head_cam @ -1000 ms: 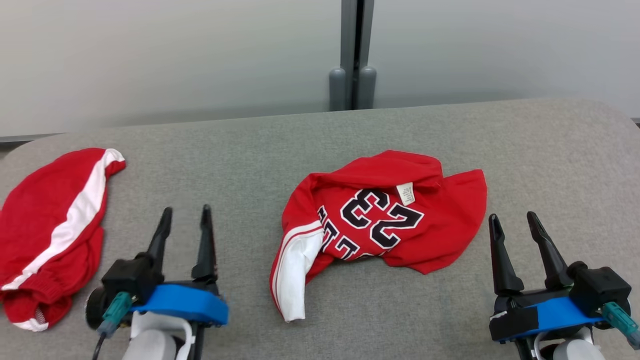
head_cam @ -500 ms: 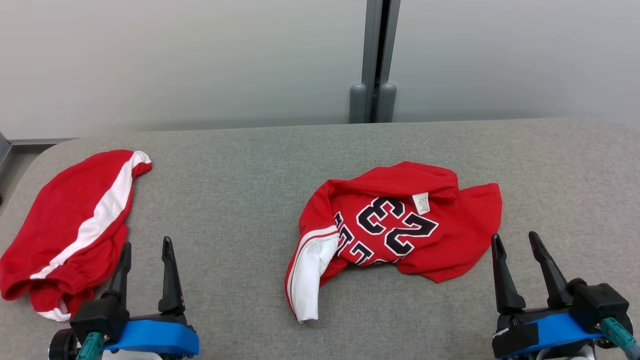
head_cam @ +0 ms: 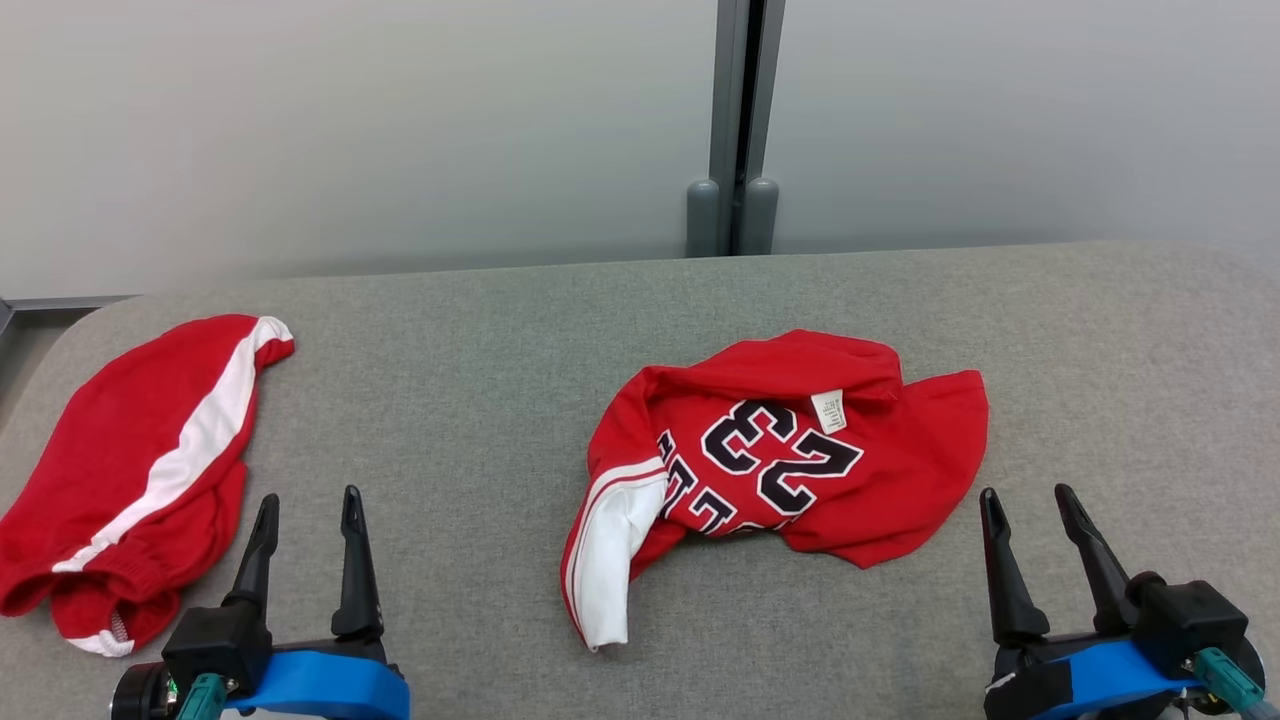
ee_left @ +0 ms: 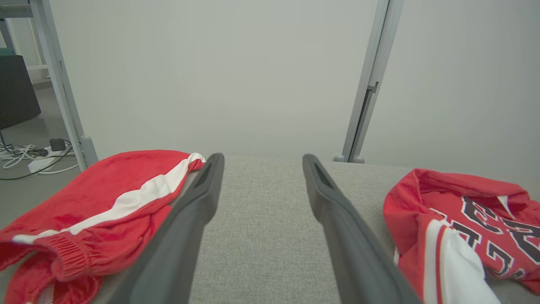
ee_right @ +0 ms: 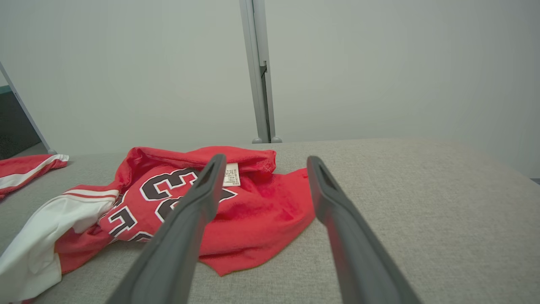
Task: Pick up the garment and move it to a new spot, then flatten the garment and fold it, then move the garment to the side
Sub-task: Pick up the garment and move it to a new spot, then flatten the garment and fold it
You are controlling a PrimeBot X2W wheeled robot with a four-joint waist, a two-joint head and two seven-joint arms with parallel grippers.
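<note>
A crumpled red jersey [head_cam: 790,460] with dark numerals, a white label and a white-striped sleeve lies mid-table; it also shows in the left wrist view [ee_left: 460,228] and the right wrist view [ee_right: 202,202]. My left gripper [head_cam: 309,497] stands open near the front edge, well left of the jersey, its fingers [ee_left: 190,228] holding nothing. My right gripper [head_cam: 1026,493] is open too, just off the jersey's right hem, with that hem lying ahead of its fingers [ee_right: 346,236].
A second red garment with a white stripe [head_cam: 140,470] lies at the table's left end, close to my left gripper [ee_left: 262,157]. The grey fabric table [head_cam: 450,400] ends at a pale wall with a grey post [head_cam: 735,120]. Cables lie on the floor [ee_left: 29,156].
The head camera has shifted, so the whole picture sits differently. Both grippers have drawn back toward the near edge, the left one also leftward. The garments lie as before.
</note>
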